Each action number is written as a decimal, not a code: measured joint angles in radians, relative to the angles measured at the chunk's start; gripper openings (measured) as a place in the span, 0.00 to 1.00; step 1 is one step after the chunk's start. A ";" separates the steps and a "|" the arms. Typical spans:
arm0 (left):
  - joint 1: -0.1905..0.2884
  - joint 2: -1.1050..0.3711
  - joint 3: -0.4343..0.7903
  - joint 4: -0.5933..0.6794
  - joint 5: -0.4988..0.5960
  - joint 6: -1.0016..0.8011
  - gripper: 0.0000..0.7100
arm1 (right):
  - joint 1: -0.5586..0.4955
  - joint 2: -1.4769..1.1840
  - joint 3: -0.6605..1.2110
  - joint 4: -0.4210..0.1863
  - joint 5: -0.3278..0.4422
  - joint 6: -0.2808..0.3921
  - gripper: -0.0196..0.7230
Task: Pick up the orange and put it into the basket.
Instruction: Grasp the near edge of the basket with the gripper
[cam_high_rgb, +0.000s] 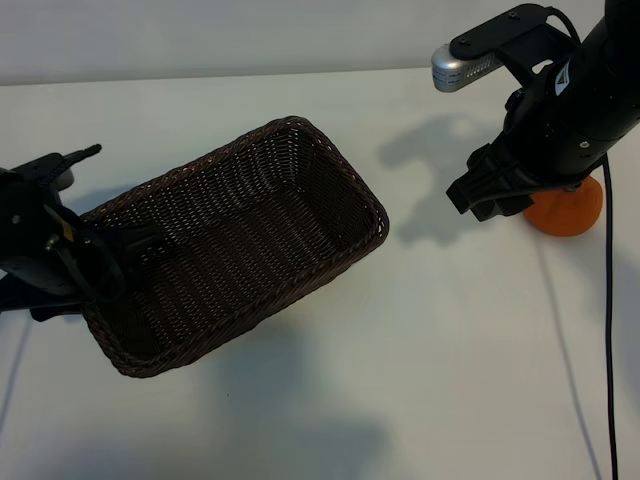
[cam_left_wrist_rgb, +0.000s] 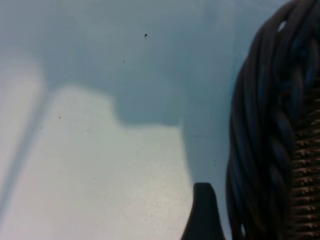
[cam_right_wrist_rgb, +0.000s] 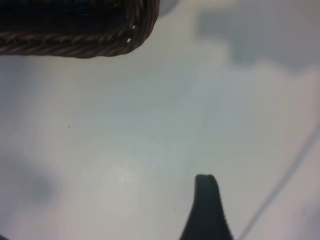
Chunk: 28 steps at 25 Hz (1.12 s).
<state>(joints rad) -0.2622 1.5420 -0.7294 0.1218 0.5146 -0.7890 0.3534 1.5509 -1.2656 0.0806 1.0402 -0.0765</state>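
In the exterior view, the basket (cam_high_rgb: 235, 245) lies at an angle on the white table (cam_high_rgb: 420, 340), its near-left corner against the left tool (cam_high_rgb: 105, 262). That tool's fingers stand wide apart beside the basket's rim, but whether they grip the wicker is hard to tell. The orange (cam_high_rgb: 568, 212) sits on the table at the far right, well apart from the basket and partly hidden behind the right arm. The right tool (cam_high_rgb: 490, 190) hangs just beside the orange, spread wide, with nothing held.

In the left wrist view, the basket's braided rim (cam_left_wrist_rgb: 270, 135) fills one side, with one dark fingertip (cam_left_wrist_rgb: 204, 212) of the left tool just beside it over bare table.

In the right wrist view, one fingertip (cam_right_wrist_rgb: 206, 210) of the right tool shows above the table, with a corner of the basket (cam_right_wrist_rgb: 100, 40) farther off. The orange is out of sight here.
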 joint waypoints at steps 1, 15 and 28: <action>0.000 0.010 0.000 0.000 -0.002 -0.002 0.79 | 0.000 0.000 0.000 0.000 0.000 0.000 0.72; 0.000 0.074 0.001 -0.015 -0.044 -0.003 0.79 | 0.000 0.000 0.000 0.000 0.000 0.000 0.72; 0.001 0.105 0.059 -0.078 -0.147 -0.001 0.76 | 0.000 0.000 0.000 0.000 0.004 0.000 0.72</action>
<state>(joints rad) -0.2607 1.6475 -0.6700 0.0440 0.3680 -0.7904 0.3534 1.5509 -1.2656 0.0806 1.0445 -0.0765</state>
